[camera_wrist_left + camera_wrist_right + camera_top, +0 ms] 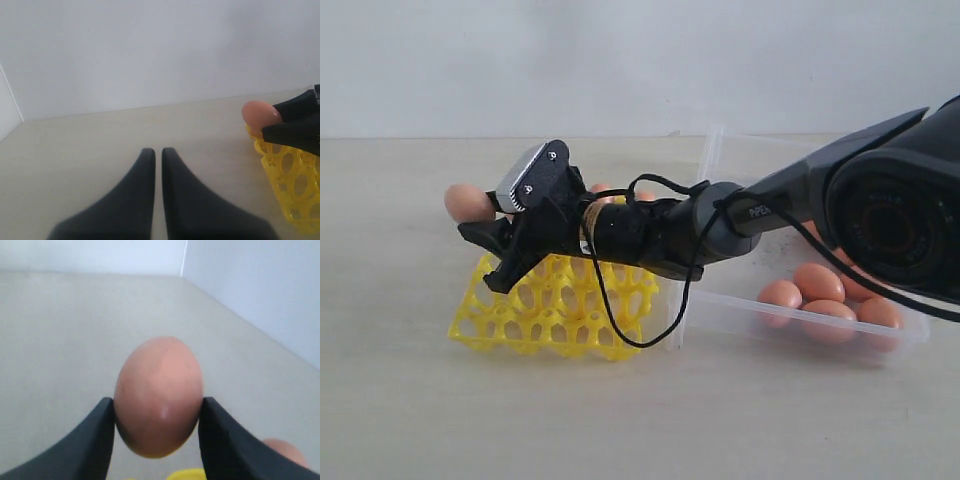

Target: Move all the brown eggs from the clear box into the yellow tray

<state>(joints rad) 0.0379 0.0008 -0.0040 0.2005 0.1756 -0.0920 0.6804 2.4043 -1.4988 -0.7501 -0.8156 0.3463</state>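
The right claw (478,212) is clenched on one brown egg (159,395). Its two black fingers (95,440) press the shell from opposite sides at about its widest part, so the rounded end juts out past the fingertips. The egg is smooth and matte, an even orange-brown, with one small pale glint low on the shell.

Beneath the claw lies the yellow tray (560,315), a bright open lattice of cups with raised pegs. The held egg hangs clear above the end of it that lies out ahead of the claw.

Just behind the claw, half hidden by the wrist, two egg tops (603,188) show over the tray. Whether they sit in cups cannot be told.

Farther back along the arm stands the clear box (910,340), with at least four more brown eggs (820,283) lying close together on its floor.

The left claw (157,151) is well apart from the held egg, over the bare table (75,150). It is closed to a thin slit, with nothing between its fingers.
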